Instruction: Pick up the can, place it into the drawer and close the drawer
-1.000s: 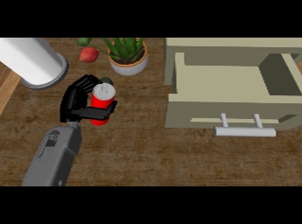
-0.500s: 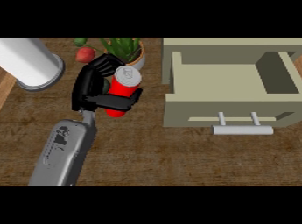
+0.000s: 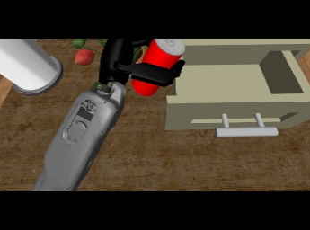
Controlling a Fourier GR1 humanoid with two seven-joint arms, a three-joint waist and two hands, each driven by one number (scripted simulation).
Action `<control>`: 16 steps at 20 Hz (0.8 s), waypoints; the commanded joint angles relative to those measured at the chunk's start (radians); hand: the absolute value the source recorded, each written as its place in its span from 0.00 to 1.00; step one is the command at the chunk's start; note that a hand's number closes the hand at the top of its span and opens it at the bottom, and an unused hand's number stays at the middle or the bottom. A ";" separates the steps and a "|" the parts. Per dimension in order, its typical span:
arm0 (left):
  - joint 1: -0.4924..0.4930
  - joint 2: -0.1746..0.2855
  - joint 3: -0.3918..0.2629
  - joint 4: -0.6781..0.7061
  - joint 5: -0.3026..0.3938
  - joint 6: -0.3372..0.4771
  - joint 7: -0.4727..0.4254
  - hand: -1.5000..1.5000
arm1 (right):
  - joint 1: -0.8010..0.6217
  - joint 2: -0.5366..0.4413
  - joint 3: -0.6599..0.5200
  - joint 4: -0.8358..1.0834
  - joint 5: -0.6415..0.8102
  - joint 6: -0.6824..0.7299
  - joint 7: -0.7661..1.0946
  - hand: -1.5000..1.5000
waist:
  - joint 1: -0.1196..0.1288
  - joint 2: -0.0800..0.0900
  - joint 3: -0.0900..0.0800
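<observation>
Item: red metal can with a silver top [image 3: 154, 67], status held. My left hand [image 3: 117, 57] has its black fingers [image 3: 158, 74] curled round the can's middle. The can is tilted, its silver top leaning toward the far left corner of the beige open box drawer [image 3: 236, 107] and its body just outside the drawer's left wall, not yet over the hollow. It appears lifted off the brown wooden bench [image 3: 183, 161], so I judge the pickup done. Item: drawer, status pulled open, inside bare as far as I can see, its pale bar handle [image 3: 245, 131] on the near face, untouched. Left to do: carry the can across the left wall, set it inside, let go, then push the front shut. Other stock, all left of the drawer: a white cylinder [image 3: 18, 65] well away, and a small red strawberry-like piece [image 3: 84, 56] beyond my hand. My right hand shows in no view.
</observation>
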 commanded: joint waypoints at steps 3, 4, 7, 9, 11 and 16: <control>-0.240 -0.001 -0.011 0.101 0.019 0.082 0.115 1.00 | -0.029 0.003 0.013 0.027 0.035 0.001 -0.010 0.00 | -0.001 0.002 0.000; -0.196 -0.001 -0.049 0.134 0.037 0.091 0.039 1.00 | -0.068 -0.009 -0.018 0.108 0.036 0.000 -0.052 0.00 | 0.001 0.003 0.000; -0.357 -0.001 -0.009 0.226 0.050 0.115 0.094 1.00 | 0.007 0.029 0.025 0.023 0.041 -0.001 -0.042 0.00 | -0.009 0.003 0.000; -0.339 -0.001 -0.044 0.258 0.076 0.137 0.064 1.00 | 0.004 0.000 -0.023 -0.010 -0.021 0.014 0.020 0.00 | -0.006 0.002 0.000; -0.448 -0.001 -0.018 0.356 0.108 0.138 0.054 1.00 | -0.072 0.014 0.037 0.029 0.069 -0.028 0.028 0.00 | -0.010 0.006 0.000; -0.564 -0.001 -0.091 0.521 0.178 0.211 0.009 1.00 | -0.081 0.004 0.030 0.039 0.047 -0.008 0.021 0.00 | -0.031 0.011 0.001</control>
